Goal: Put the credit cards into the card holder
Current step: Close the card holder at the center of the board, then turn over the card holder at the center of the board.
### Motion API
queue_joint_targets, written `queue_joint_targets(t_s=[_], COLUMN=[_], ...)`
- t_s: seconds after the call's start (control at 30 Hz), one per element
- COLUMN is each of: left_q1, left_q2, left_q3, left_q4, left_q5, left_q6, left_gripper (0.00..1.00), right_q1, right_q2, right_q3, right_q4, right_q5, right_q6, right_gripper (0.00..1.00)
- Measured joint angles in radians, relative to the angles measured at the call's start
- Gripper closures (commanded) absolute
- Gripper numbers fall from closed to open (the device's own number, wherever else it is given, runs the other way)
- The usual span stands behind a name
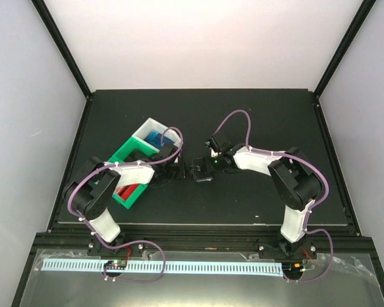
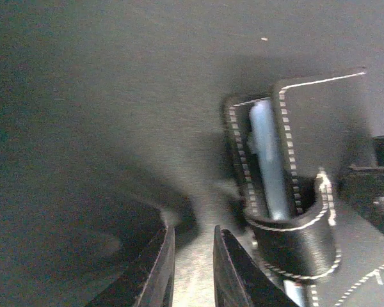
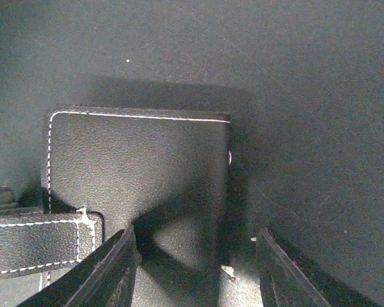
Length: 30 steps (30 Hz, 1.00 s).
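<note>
lying near green tray (image 1: 127, 153), card holder (image 1: 200, 171) (black outside)

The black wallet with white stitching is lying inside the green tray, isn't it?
Not inside the tray. The black wallet with white stitching is lying on the dark table, to the right of the green tray, as the top external view shows.

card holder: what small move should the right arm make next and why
Probably close the right fingers on the card holder at its folded edge to hold it steady. They stand open astride that edge, the black outside faces up, and the left wrist view shows the holder only slightly ajar, with a strip of light blue inside.
</note>
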Motion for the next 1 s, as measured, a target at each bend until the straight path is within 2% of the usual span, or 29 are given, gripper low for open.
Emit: queue_joint_targets(t_s=[0.1, 0.23, 0.4, 0.6, 0.87, 1.0], left_q1=[0.0, 0.002, 0.003, -0.013, -0.038, -0.038], left_q2=[-0.031, -0.115, -0.187, -0.144, -0.058, -0.033], left_q3=[-0.013, -0.047, -0.051, -0.051, -0.112, -0.105], left_q4=[-0.038, -0.103, -0.062, -0.002, 0.115, 0.162], left_q5=[-0.055, -0.081, 0.037, 0.16, 0.18, 0.179], left_q6=[-0.004, 0.008, 0.032, 0.008, -0.073, -0.092], left_gripper=[0.8, 0.7, 0.64, 0.65, 0.66, 0.6], right_q1=[0.02, 0.036, 0.043, 0.042, 0.039, 0.039], right_q2=[0.013, 0.019, 0.02, 0.004, -0.029, -0.039], right_q3=[0.027, 0.043, 0.045, 0.005, -0.079, -0.106], right_q4=[-0.031, -0.054, -0.056, -0.003, 0.119, 0.162], right_q5=[0.044, 0.087, 0.101, 0.083, 0.036, 0.001], right_q6=[-0.006, -0.006, -0.002, 0.034, 0.089, 0.112], right_gripper=[0.47, 0.47, 0.47, 0.48, 0.53, 0.54])
